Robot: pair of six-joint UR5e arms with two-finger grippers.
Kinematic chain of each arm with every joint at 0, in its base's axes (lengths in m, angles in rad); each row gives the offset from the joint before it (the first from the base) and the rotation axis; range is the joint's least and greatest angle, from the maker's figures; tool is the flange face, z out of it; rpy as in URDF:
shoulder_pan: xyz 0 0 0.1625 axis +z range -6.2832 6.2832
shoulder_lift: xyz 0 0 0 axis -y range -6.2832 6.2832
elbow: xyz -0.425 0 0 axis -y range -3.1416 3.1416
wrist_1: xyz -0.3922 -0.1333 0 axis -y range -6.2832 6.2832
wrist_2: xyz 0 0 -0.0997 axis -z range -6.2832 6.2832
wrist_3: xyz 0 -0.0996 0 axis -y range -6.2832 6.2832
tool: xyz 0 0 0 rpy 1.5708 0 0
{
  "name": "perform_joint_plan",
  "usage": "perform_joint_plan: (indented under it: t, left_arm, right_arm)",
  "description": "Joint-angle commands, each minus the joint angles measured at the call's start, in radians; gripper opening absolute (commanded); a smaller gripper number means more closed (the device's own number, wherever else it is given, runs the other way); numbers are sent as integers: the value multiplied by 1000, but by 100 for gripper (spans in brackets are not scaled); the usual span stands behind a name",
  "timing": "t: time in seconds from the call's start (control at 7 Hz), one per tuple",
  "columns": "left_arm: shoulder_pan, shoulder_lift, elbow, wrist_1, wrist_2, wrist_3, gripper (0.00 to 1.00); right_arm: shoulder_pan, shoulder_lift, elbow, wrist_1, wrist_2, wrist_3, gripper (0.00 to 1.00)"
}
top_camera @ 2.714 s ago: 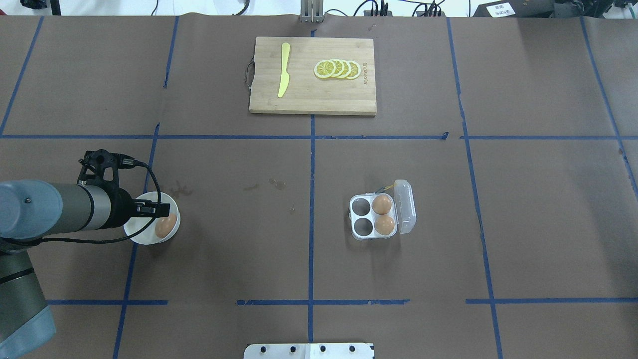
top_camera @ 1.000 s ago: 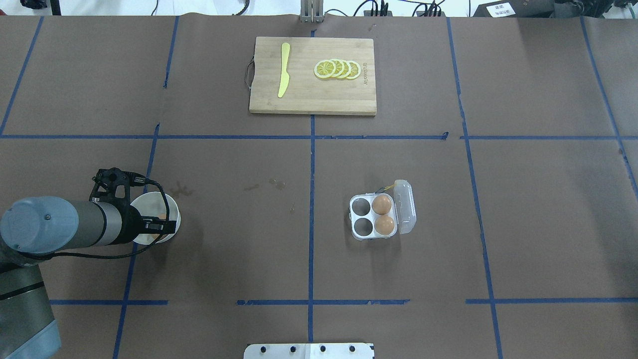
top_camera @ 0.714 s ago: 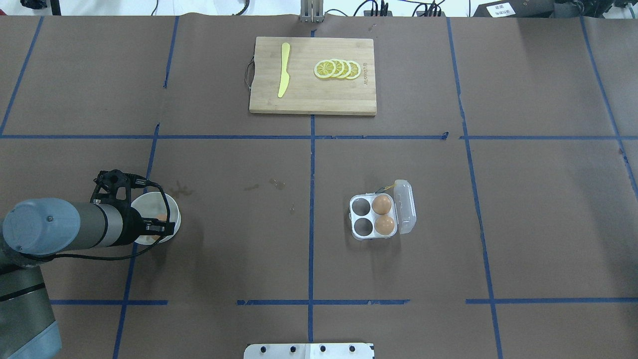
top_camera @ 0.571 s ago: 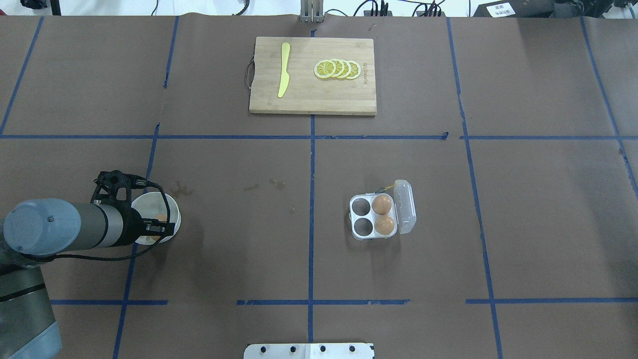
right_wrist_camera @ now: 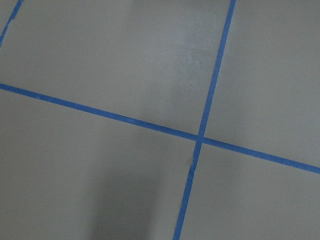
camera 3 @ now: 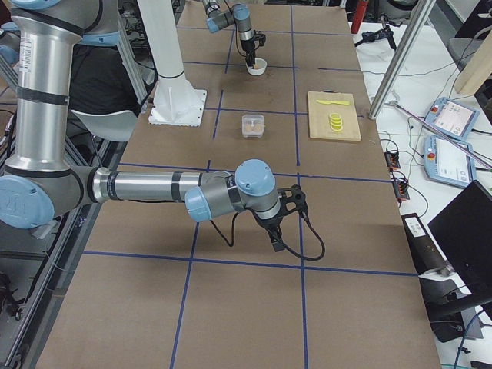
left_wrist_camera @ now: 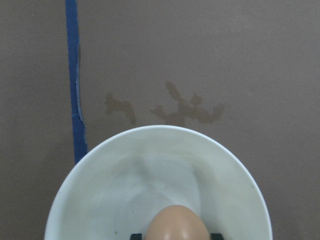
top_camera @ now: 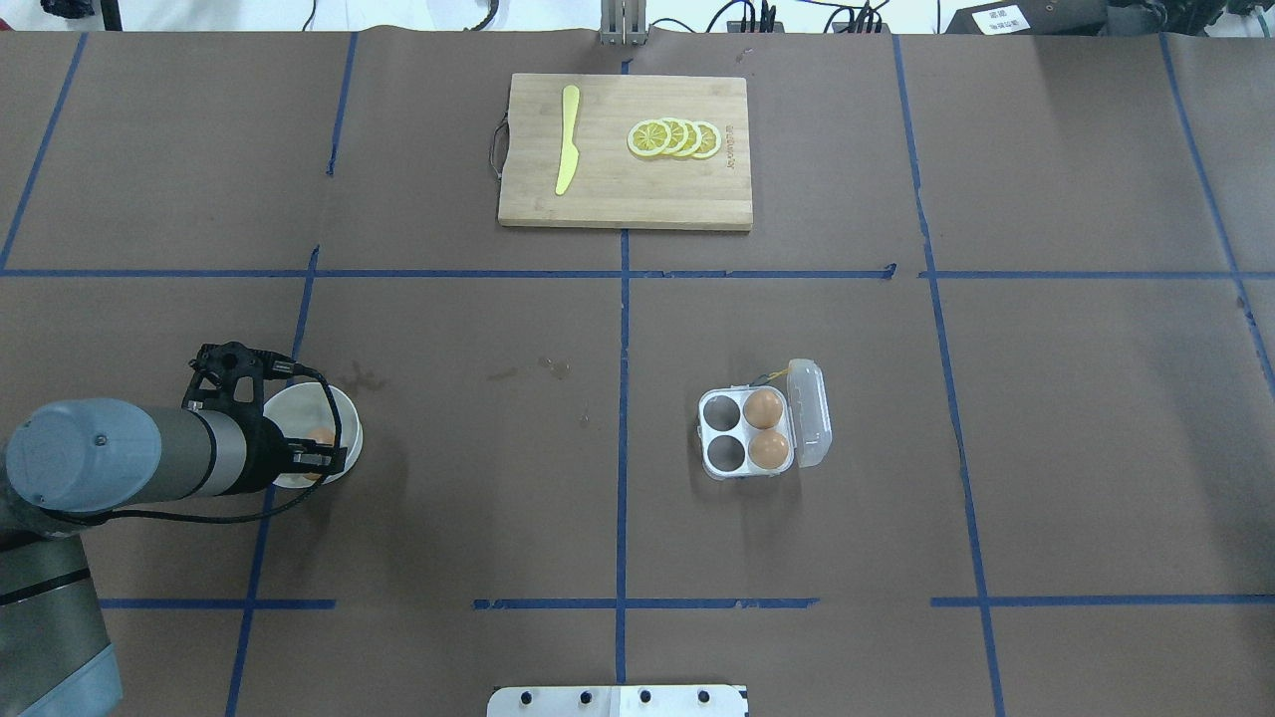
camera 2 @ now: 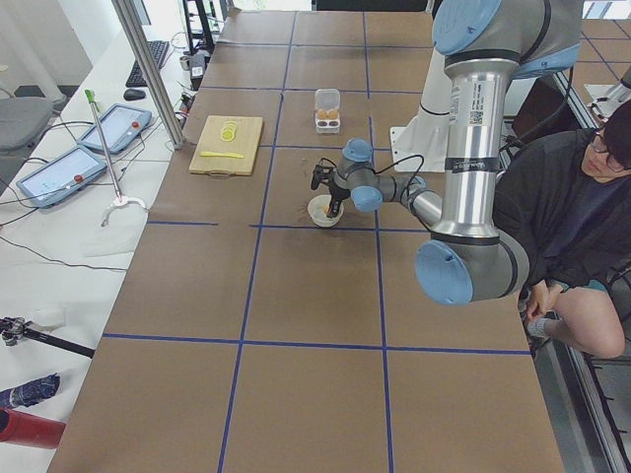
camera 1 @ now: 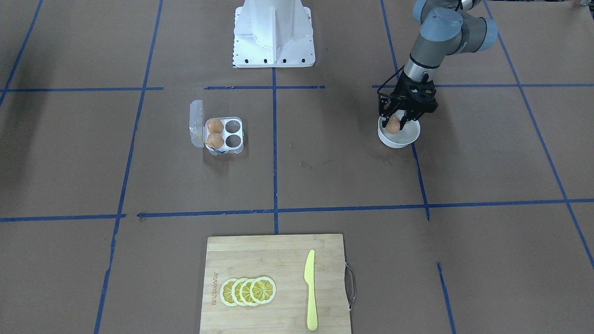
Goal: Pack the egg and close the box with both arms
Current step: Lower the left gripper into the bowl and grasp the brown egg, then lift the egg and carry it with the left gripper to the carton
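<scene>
The egg sits between my left gripper's fingers in the white bowl; only its top shows at the left wrist view's bottom edge. In the front view my left gripper is shut on this egg in the bowl. The box stands open right of the table's middle, its clear lid folded out to the right. Two more eggs fill its right cells; the left cells are empty. My right gripper shows only in the exterior right view, low over bare table; I cannot tell its state.
A wooden cutting board with a yellow knife and lemon slices lies at the far middle. The white pedestal base stands at the robot's side. Blue tape lines cross the brown table cover. A person sits beside the robot.
Since 2.7 s ago my left gripper has moved over the egg in the bowl and closed on it. In the last second it has barely moved.
</scene>
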Motion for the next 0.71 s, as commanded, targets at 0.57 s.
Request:
perform_joint_plan:
  t: [0.57]
  left_arm:
    - [-139, -114, -64, -2, -6, 86, 0]
  right_arm:
    - [0, 6, 2, 0, 0, 2, 100]
